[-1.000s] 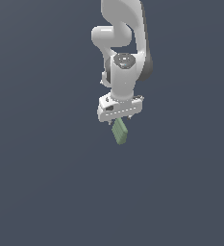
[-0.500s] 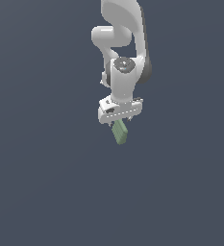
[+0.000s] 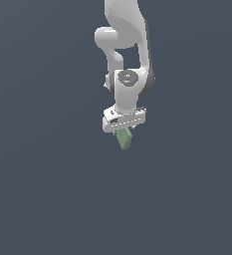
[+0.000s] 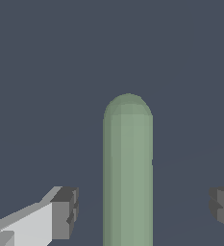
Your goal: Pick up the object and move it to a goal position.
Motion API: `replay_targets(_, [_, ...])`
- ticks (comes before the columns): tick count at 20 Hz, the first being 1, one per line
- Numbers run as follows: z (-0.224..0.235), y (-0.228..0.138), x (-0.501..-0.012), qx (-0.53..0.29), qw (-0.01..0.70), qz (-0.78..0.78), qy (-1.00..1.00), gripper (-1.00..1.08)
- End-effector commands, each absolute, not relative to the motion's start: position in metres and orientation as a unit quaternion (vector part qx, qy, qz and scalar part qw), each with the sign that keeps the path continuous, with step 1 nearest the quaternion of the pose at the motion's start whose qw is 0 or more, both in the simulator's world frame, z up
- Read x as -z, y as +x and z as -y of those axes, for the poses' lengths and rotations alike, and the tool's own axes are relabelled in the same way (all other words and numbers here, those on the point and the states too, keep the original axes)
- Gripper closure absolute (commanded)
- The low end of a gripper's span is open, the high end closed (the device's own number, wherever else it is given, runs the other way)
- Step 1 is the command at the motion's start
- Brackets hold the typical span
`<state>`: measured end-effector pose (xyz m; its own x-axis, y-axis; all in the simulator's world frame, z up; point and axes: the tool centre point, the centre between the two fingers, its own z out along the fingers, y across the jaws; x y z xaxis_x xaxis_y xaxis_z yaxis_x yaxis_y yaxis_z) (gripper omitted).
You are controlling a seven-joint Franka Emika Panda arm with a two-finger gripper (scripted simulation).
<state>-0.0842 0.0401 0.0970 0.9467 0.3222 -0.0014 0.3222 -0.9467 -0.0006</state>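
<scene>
The object (image 3: 124, 140) is a small pale green elongated block with a rounded end, lying on the dark grey floor under the white arm. In the wrist view the object (image 4: 128, 173) runs lengthwise between the two fingers. My gripper (image 3: 123, 130) is straight above it, pointing down. In the wrist view my gripper (image 4: 142, 211) is open: one dark pad (image 4: 65, 211) and the other pad (image 4: 222, 209) stand apart from the block, with a gap on each side. Neither pad touches the block.
A plain dark grey floor (image 3: 48, 189) surrounds the arm on all sides. The white arm links (image 3: 125, 40) rise above the gripper to the top of the exterior view.
My gripper has come down a little over the green block, which now shows less below the hand. The block has not moved.
</scene>
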Motion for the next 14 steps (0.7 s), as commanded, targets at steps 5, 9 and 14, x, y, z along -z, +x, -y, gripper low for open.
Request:
replay_targets(5, [-0.0403,-0.0837,-0.0957,0.0,0.0,0.163,-0.987,1.08])
replay_targets(9, [-0.0403,-0.0837,-0.0957,0.0,0.0,0.163,-0.987,1.08])
replay_targets(14, [-0.04,-0.0831,-0.0985,0.0,0.0,0.164,-0.986,1.08])
